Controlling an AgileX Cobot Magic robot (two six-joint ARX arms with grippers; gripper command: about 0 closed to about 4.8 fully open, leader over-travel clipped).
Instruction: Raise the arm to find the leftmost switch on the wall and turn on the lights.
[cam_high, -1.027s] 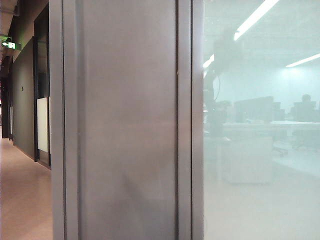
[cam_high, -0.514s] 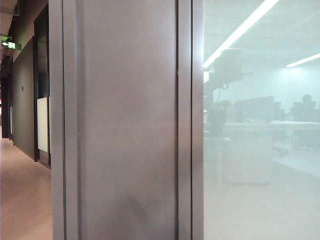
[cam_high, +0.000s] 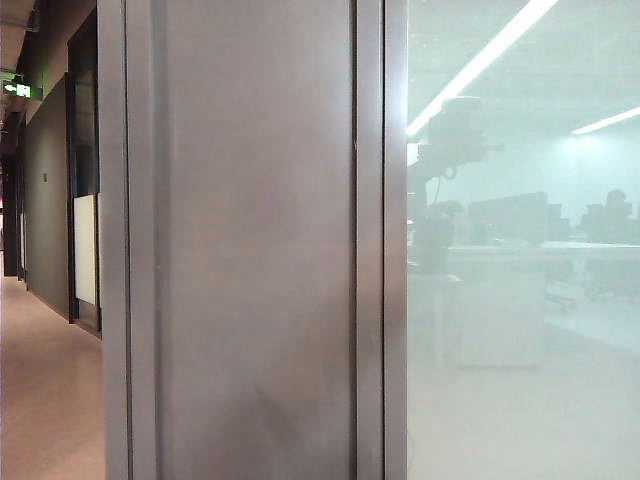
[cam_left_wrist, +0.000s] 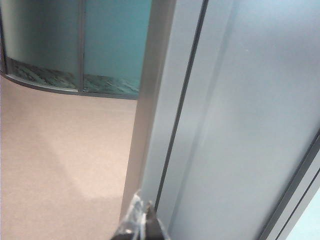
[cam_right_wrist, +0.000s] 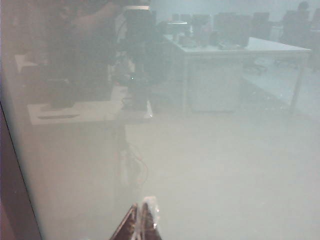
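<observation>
In the exterior view we face a broad grey metal column (cam_high: 255, 240) with a corridor floor (cam_high: 45, 390) running off on its left and a frosted glass panel (cam_high: 520, 380) on its right. In that hazy glass we make out the arm (cam_high: 447, 135) only as a dark silhouette: a slender jointed form rising from a darker mass near the desk line to a bulky, blocky end held high, just below a bright ceiling light strip (cam_high: 480, 65). Behind it in the haze we note a row of dark monitors (cam_high: 510, 217) on a pale desk (cam_high: 500, 255), and far right a seated person's silhouette (cam_high: 612, 205), well apart from the arm. In the left wrist view, the left gripper (cam_left_wrist: 141, 220) shows only as its fingertips at the frame edge, close against the grey column (cam_left_wrist: 240, 125) with beige floor (cam_left_wrist: 60, 165) beside it; the two tips appear pressed together, with nothing between them. In the right wrist view, the right gripper (cam_right_wrist: 140, 220) likewise shows only its tips, close together with nothing gripped, facing the frosted glass (cam_right_wrist: 225, 175); through the haze we see a white desk (cam_right_wrist: 240, 47) and dark equipment, too blurred to name. We cannot make out any switch in these views.
</observation>
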